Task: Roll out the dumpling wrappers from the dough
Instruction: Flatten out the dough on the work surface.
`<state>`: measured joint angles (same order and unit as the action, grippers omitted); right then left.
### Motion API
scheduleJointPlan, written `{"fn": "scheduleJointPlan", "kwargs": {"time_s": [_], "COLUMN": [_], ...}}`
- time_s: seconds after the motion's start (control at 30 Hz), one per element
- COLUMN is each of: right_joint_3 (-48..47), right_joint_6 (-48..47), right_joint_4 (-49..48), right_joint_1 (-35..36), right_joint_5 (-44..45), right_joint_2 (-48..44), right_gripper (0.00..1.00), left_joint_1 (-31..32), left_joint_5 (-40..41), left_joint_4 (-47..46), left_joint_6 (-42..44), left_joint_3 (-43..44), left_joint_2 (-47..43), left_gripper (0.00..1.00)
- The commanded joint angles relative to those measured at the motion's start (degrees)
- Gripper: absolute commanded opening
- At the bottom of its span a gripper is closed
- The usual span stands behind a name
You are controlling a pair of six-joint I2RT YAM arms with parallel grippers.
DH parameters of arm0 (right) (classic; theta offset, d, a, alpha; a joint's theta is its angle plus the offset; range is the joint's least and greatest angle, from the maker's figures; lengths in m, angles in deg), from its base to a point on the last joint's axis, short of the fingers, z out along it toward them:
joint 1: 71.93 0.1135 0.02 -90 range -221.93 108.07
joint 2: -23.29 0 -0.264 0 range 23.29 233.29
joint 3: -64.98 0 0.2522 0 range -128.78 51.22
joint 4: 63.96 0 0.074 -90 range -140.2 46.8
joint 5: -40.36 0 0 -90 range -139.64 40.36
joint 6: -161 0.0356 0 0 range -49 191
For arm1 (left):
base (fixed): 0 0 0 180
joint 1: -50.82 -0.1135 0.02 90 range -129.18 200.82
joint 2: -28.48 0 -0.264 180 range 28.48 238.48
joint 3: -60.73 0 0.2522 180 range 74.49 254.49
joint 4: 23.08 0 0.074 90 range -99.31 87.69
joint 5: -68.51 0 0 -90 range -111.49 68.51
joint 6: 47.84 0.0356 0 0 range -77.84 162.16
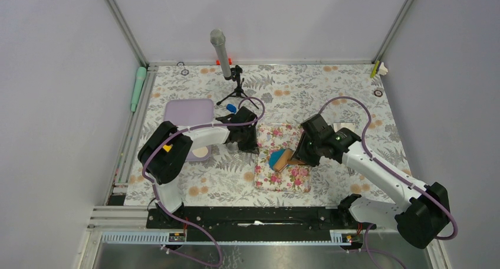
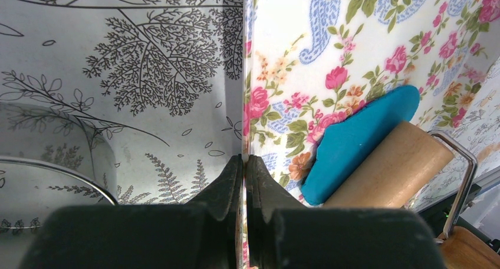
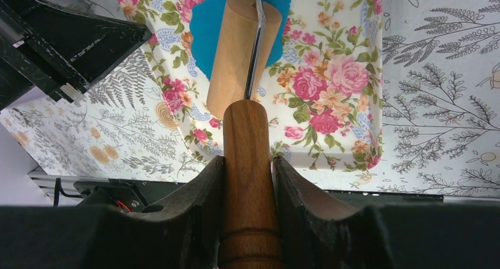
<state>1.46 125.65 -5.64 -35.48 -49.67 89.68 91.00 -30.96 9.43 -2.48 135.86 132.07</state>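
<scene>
- The right gripper (image 3: 247, 166) is closed on the dark wooden handle (image 3: 247, 133) of a roller, one finger pressed against each side of it.
- Just beyond the fingertips, the handle is joined by a metal bracket (image 3: 255, 51) to the pale wooden drum (image 3: 233, 56).
- The dough (image 3: 206, 21), a flattened bright blue sheet, lies under the far end of the drum and spreads out on both sides of it.
- The dough and the drum are carried by a floral pink mat (image 3: 336, 74), which lies on a fern-printed tablecloth (image 3: 436, 92).
- The left gripper (image 2: 244, 160) is pressed together, with the mat's edge running into the seam between its fingers; whether that edge is pinched cannot be told.
- From this gripper, the dough is seen ahead and to the right, apart from the fingers, with the drum on its farther side.
</scene>
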Motion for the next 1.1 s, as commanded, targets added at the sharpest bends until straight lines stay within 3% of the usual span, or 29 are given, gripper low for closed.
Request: {"fn": "scheduleJointPlan", "kwargs": {"time_s": [0.0, 0.23, 0.47, 0.77, 1.07], "right_joint_3": [4.0, -9.3, -25.5, -22.9, -11.6], "right_joint_6": [-4.5, -6.3, -3.3, -0.7, 0.9], "right_joint_4": [23.5, 27.2, 17.3, 3.9, 2.0], "right_joint_1": [0.2, -0.2, -0.3, -0.2, -0.2], "right_joint_5": [9.9, 10.4, 7.7, 3.0, 3.5], "right_joint_2": [2.9, 3.7, 9.3, 16.7, 17.4], "right_gripper": [0.0, 0.0, 0.0, 0.0, 0.0], "left_joint_1": [-2.4, -2.3, -2.2, -2.1, -2.0], "left_joint_5": [5.2, 6.7, 5.0, 4.0, 4.7], "left_joint_4": [-1.7, -0.7, -1.7, -1.8, -1.7], "left_joint_6": [0.9, 1.6, 1.1, 1.3, 1.2], "left_joint_3": [0.2, 0.3, 0.2, 0.5, 0.1], "left_joint_2": [-2.3, -2.6, -1.8, -1.8, -2.1], "left_gripper": [0.0, 0.0, 0.0, 0.0, 0.0]}}
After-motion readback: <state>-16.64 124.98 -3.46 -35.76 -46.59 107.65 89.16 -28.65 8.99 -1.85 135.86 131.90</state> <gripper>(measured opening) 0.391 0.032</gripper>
